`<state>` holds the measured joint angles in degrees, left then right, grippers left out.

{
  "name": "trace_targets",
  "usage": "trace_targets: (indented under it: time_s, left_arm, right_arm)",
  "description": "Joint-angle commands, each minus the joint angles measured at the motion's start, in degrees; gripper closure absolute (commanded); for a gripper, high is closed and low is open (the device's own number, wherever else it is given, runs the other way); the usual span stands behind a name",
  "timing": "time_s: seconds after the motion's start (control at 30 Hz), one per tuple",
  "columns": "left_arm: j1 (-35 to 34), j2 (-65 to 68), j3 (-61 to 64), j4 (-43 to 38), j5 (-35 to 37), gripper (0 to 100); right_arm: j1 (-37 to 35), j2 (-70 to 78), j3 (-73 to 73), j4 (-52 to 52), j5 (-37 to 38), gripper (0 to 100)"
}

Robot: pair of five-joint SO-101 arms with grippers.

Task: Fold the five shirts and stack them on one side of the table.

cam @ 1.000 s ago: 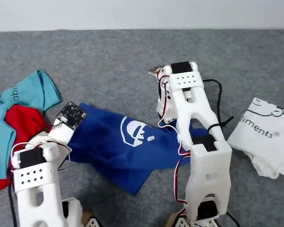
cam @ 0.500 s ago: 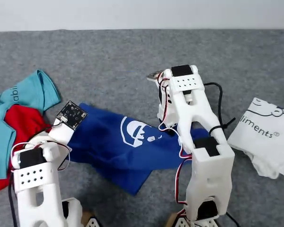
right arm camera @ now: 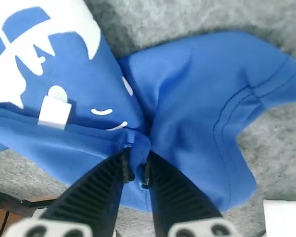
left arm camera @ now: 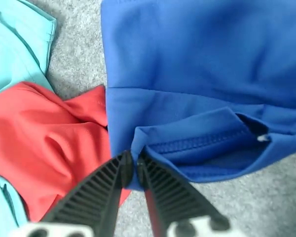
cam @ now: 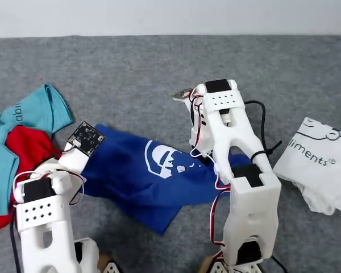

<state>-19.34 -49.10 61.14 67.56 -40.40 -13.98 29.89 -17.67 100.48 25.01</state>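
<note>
A blue shirt (cam: 142,176) with a white print lies bunched across the middle of the grey table (cam: 131,74). My left gripper (left arm camera: 132,170) is shut on the blue shirt's (left arm camera: 197,74) hem, close to a red shirt (left arm camera: 44,148). My right gripper (right arm camera: 136,170) is shut on a pinched fold of the blue shirt (right arm camera: 187,113) beside its white print. In the high view the left arm (cam: 42,210) stands at the shirt's left end and the right arm (cam: 233,148) over its right end. A teal shirt (cam: 28,114) and the red shirt (cam: 25,145) lie crumpled at the left.
A white shirt (cam: 318,165) with dark print lies at the table's right edge. The teal shirt (left arm camera: 15,44) lies beside the red one near my left gripper. Bare grey table stretches across the far half.
The right arm has shifted slightly toward the near side. The left arm has stayed put.
</note>
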Motion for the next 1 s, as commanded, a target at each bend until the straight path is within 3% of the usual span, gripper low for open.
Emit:
trace_targets:
  time_s: [0.0,0.17,0.37,0.63,0.97]
  left_arm:
    - [-0.1,-1.1,-0.1,-0.9,-0.6,99]
    - [-0.4,-1.2,-2.5,-0.6,0.0,99]
    - [-0.4,-1.0,-9.2,-0.1,8.4,99]
    - [2.5,-0.9,-11.1,2.0,8.4,79]
    - [9.0,2.8,-11.0,0.6,7.2,79]
  right_arm:
    - [1.3,-3.1,-0.3,2.6,0.6,98.7]
    - [2.5,-13.5,-0.2,2.6,0.7,98.7]
    - [6.6,-21.1,3.1,2.5,0.9,98.7]
    - [9.8,-23.8,6.4,2.4,0.6,98.7]
    - [9.9,-23.9,6.5,2.3,0.5,98.7]
